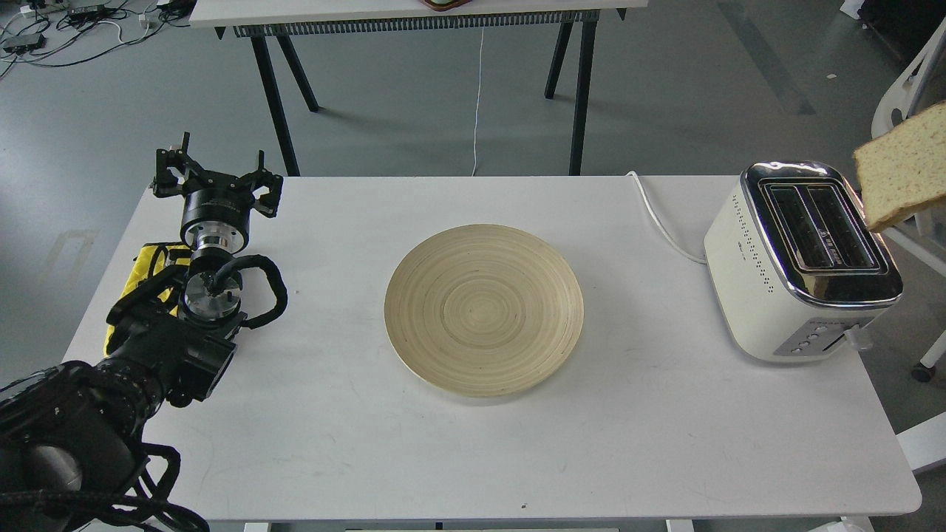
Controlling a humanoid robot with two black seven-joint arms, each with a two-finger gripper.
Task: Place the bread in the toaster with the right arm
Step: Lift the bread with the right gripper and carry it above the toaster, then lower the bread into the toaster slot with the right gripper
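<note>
The bread point(903, 168), a pale tan slice with a brown crust, hangs in the air at the right edge of the head view, tilted, just right of and above the toaster. What holds it is out of view. The cream-white toaster point(802, 260) with chrome top and two black slots stands on the right end of the white table point(332, 443); both slots look empty. My right gripper is out of view. My left gripper point(216, 181) rests at the table's far left, fingers spread, empty.
A round wooden plate point(484, 309) lies empty in the table's middle. The toaster's white cord point(658, 218) runs off the far edge. A yellow cloth point(151, 266) lies under my left arm. Another table point(414, 15) stands behind.
</note>
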